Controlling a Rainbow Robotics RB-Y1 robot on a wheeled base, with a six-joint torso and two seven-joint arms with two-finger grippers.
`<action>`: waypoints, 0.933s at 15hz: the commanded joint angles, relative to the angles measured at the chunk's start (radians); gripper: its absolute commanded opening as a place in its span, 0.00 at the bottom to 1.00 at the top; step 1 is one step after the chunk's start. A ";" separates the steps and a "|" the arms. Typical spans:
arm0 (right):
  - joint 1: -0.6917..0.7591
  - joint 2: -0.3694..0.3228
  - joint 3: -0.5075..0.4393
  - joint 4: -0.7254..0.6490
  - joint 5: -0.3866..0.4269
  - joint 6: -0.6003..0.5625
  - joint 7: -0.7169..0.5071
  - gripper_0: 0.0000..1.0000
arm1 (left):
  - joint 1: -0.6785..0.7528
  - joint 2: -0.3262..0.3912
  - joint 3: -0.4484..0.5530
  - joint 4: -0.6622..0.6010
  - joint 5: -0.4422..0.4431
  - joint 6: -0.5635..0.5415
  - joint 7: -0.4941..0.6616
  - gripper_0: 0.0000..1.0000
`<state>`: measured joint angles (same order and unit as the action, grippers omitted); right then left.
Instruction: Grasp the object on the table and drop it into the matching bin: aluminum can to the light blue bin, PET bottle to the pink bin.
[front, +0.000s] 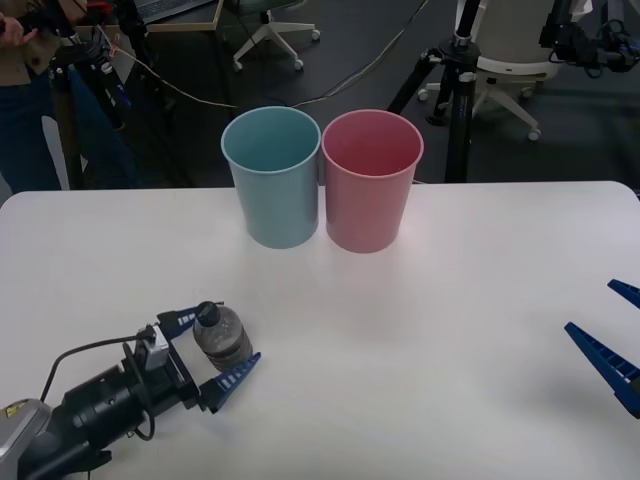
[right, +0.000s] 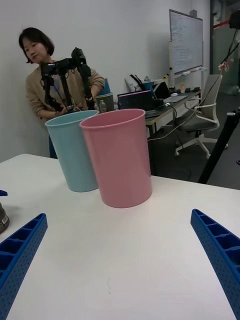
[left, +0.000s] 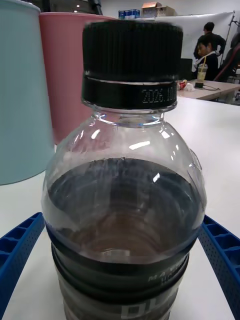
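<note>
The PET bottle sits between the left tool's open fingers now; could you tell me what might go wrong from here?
1. The left tool straddles the PET bottle near its rounded upper body, so closing there could let it slip or tip.
2. The pink bin stands right beside the light blue bin; a drop slightly off could land in the wrong one or clip a rim.

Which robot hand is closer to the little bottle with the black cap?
Left. The left gripper has its open fingers on either side of the PET bottle. The right gripper waits open far across the table.
</note>
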<state>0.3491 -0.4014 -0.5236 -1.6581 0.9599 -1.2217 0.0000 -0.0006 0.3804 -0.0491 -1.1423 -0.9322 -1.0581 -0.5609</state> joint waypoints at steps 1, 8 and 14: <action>0.000 0.000 0.000 0.000 0.000 0.000 0.000 1.00 | -0.006 0.000 -0.008 -0.001 -0.002 0.003 0.006 0.84; 0.000 0.000 0.000 0.000 0.000 0.000 0.000 1.00 | -0.007 0.000 -0.008 -0.001 0.000 0.012 0.045 0.00; 0.000 0.000 0.000 0.000 0.000 0.000 0.000 1.00 | 0.007 0.012 0.002 -0.027 0.000 0.010 0.065 0.00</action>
<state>0.3491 -0.4014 -0.5236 -1.6581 0.9599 -1.2217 0.0000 -0.0009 0.3903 -0.0516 -1.1578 -0.9329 -1.0472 -0.4987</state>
